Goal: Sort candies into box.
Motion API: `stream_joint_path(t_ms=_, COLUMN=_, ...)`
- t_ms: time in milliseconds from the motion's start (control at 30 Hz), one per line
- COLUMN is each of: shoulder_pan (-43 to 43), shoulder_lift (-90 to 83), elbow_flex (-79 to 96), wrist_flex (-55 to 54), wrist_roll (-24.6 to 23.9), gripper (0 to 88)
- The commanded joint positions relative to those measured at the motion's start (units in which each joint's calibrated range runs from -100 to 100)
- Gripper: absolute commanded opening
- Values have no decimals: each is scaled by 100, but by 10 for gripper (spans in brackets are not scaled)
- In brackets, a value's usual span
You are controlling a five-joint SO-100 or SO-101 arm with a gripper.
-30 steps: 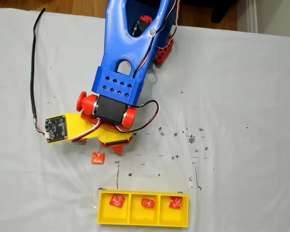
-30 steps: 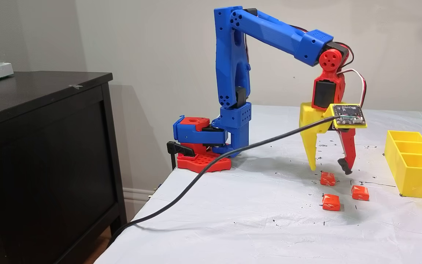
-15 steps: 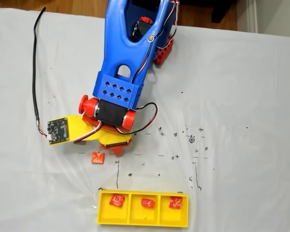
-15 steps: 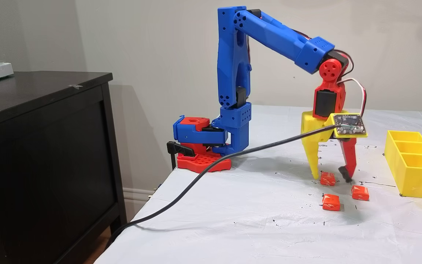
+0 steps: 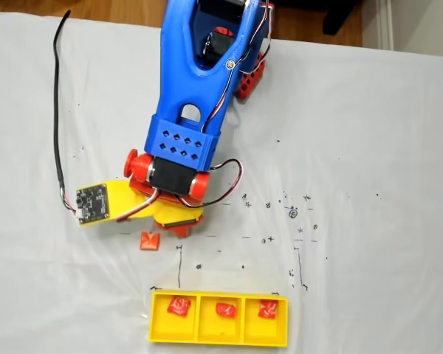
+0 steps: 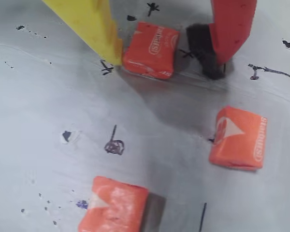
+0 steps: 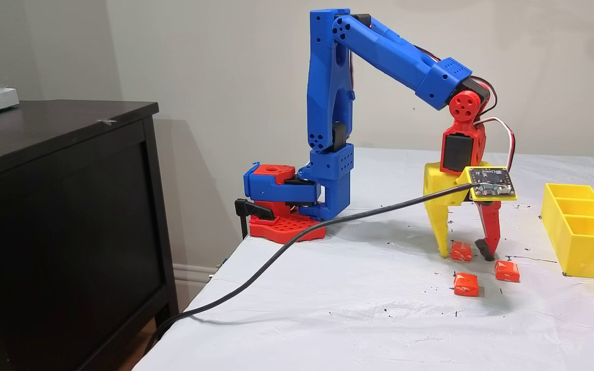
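Three orange-red candies lie loose on the white cloth. My gripper [image 6: 164,65] is open and down at the table, its jaws straddling one candy [image 6: 151,49]. The yellow fingertip [image 6: 113,50] sits at that candy's left corner, and the red finger's black pad [image 6: 205,55] stands a small gap off its right side. In a fixed view, the gripper [image 7: 463,252] brackets the same candy [image 7: 461,251]. Two more candies [image 7: 507,271] [image 7: 465,284] lie nearer the camera. The yellow box [image 5: 155,324] holds one deeper red candy in each compartment: [image 5: 179,305], [image 5: 225,310], [image 5: 266,309].
A black cable [image 7: 286,247] runs from the wrist camera board [image 7: 492,183] across the cloth and off the table's left edge. The arm's red and blue base [image 7: 284,206] is clamped at the table's edge. A dark cabinet [image 7: 60,216] stands left of the table.
The arm has lowered, bringing the open fingertips from just above the cloth down to the table on either side of the candy. The candies and the box have not moved.
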State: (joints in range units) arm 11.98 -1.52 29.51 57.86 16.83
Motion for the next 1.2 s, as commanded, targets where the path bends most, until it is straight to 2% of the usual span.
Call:
stream_joint_path(t_ms=0, shoulder_pan=-66, shoulder_lift=-119, elbow_flex=-43, wrist_flex=-26, wrist_roll=-20, gripper=2)
stream_joint_path(t_ms=300, shoulder_pan=-120, shoulder_lift=-764, elbow_flex=-325, wrist_flex=-76, wrist_roll=-151, gripper=2)
stream_joint_path(t_ms=467, shoulder_pan=-482, shoulder_lift=-1544, elbow_flex=-826, wrist_flex=-157, wrist_roll=-454, gripper=2)
stream_joint_path(t_ms=700, shoulder_pan=-926, shoulder_lift=-2129, elbow_flex=-1081, wrist_flex=-911, wrist_roll=-1006, gripper=2)
stream_joint_path(t_ms=867, shoulder_pan=-1297, shoulder_lift=-2596, elbow_flex=-589, wrist_flex=-1418, wrist_roll=-1299, gripper=2)
stream_joint_path(t_ms=1167, shoulder_pan=-1941, shoulder_lift=-1654, elbow_flex=-844, wrist_flex=-2122, wrist_roll=-1548, gripper=2)
